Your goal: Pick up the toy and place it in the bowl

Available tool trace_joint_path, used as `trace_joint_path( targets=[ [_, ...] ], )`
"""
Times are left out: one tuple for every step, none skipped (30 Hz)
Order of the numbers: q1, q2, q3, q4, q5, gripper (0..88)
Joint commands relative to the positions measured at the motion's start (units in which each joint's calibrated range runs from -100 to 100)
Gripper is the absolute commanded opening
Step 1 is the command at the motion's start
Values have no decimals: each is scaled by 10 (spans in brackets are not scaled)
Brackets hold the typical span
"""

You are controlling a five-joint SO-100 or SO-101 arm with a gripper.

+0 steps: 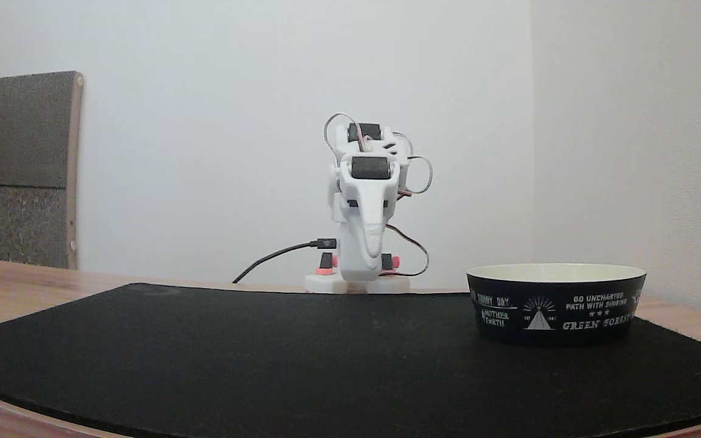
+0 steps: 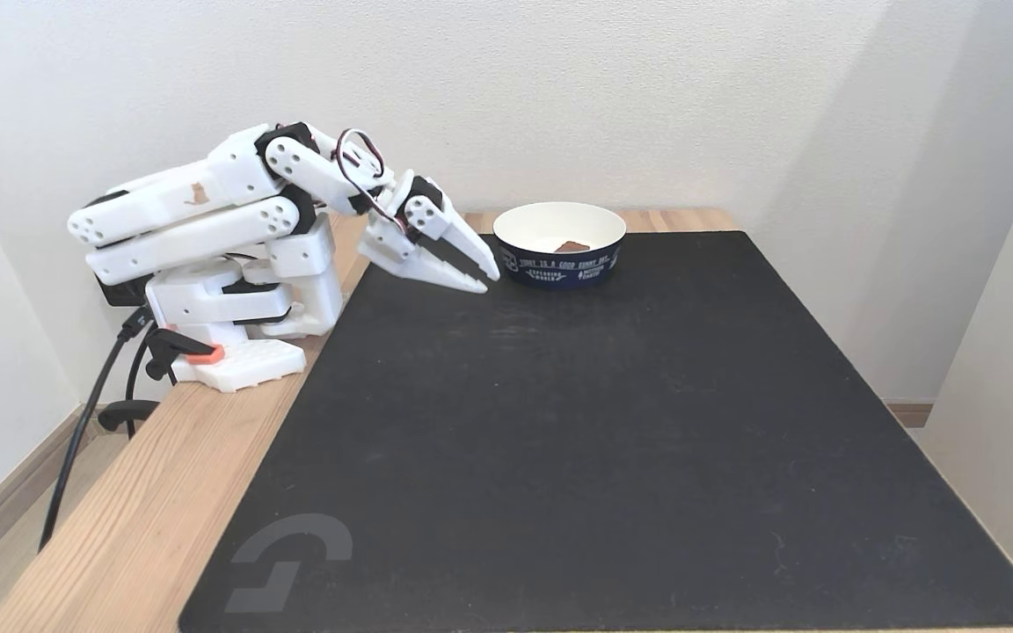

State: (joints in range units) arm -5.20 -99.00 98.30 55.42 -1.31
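The bowl, black outside with white lettering and cream inside, stands at the far edge of the black mat. The dull-red toy lies inside it on the cream bottom. In a fixed view from table height the bowl sits at the right, and its wall hides what is inside. My white arm is folded back over its base, and the gripper hangs just left of the bowl, above the mat, fingers together with nothing between them. From the front the gripper points down in front of the base.
A black mat covers most of the wooden table. The arm's base with its cables sits at the table's left edge. A wall runs close behind, and a grey panel leans at the far left.
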Motion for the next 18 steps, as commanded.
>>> trace_joint_path(
  targets=[
    [-4,-4,4,3,0,60],
    [-6,-4,4,3,1,60],
    [-8,-4,4,3,2,60],
    [-7,-4,4,3,0,60],
    [1,-4,4,3,-1,60],
    [2,-4,4,3,-1,60],
    [5,-4,4,3,-1,60],
    [1,-4,4,3,1,60],
    [1,-4,4,3,1,60],
    [1,-4,4,3,1,60],
    [1,-4,4,3,1,60],
    [1,-4,4,3,1,60],
    [1,-4,4,3,1,60],
    [1,-4,4,3,1,60],
    [1,-4,4,3,1,60],
    [1,-4,4,3,1,60],
    [1,-4,4,3,1,60],
    [1,-4,4,3,1,60]
  ],
)
